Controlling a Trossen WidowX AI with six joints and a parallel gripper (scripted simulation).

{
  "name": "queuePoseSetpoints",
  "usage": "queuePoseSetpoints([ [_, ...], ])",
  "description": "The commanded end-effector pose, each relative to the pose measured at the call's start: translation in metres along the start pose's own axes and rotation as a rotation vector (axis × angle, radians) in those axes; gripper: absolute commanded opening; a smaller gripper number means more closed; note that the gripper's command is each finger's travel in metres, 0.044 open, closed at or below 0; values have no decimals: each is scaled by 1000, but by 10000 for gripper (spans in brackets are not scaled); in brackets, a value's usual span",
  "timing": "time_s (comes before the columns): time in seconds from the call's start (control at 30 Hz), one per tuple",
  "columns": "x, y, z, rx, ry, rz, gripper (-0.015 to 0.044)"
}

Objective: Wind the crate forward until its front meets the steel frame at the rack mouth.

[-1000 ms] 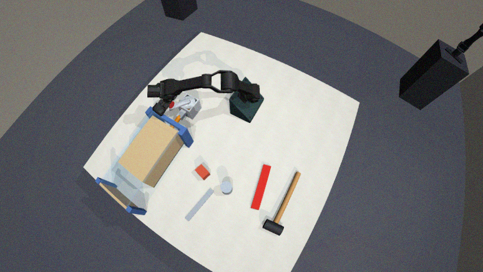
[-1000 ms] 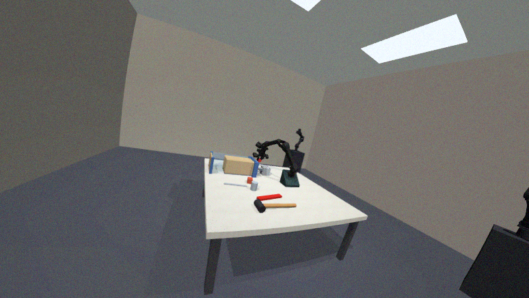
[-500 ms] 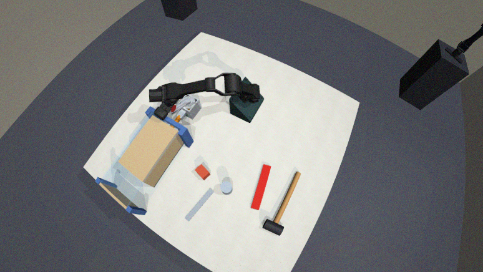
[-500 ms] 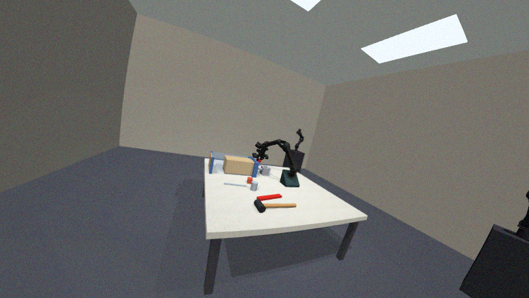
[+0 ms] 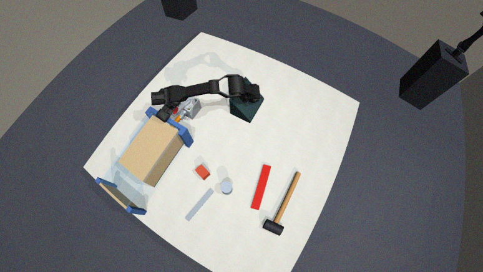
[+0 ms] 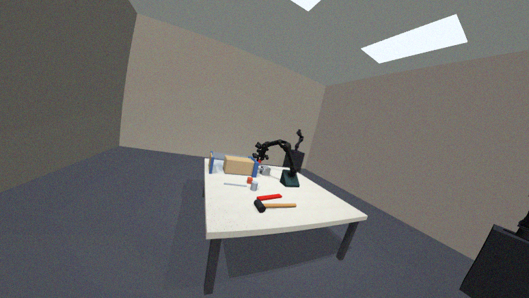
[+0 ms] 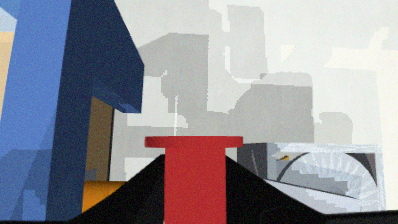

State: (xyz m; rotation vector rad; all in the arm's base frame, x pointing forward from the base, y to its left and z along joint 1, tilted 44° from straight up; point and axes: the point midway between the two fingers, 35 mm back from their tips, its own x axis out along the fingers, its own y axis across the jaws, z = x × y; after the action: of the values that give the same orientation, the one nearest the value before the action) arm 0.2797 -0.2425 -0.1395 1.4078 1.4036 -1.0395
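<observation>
The tan crate [image 5: 148,145] [image 6: 238,165] [image 7: 100,140] sits flat in the clear-panelled cubby, its front close to the blue frame [image 5: 185,135] [image 7: 37,100] at the mouth; I cannot tell if they touch. An orange strap [image 5: 177,118] [image 7: 102,195] shows between crate and grey winch [image 5: 193,110] [image 6: 266,170]. The winch handle's grey arm [image 5: 184,105] reaches over the winch top; its key is hidden. My gripper [image 5: 175,110] [image 7: 192,162] is shut on the handle's upright red grip [image 7: 195,185], beside the frame's mouth.
The blue frame stands close beside my gripper. An orange-red block [image 5: 202,171], a grey cylinder [image 5: 226,187], a flat grey bar [image 5: 199,204], a red bar [image 5: 261,186] and a mallet [image 5: 287,197] lie or stand farther off on the bench [image 5: 304,135].
</observation>
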Motion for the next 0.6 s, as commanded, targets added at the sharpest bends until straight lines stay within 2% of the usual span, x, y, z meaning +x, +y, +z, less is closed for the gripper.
queuePoseSetpoints([
  [0.0, -3, 2, -15, -4, 29, 2, 0],
  [0.57, -13, 0, -36, -4, 31, 2, 0],
])
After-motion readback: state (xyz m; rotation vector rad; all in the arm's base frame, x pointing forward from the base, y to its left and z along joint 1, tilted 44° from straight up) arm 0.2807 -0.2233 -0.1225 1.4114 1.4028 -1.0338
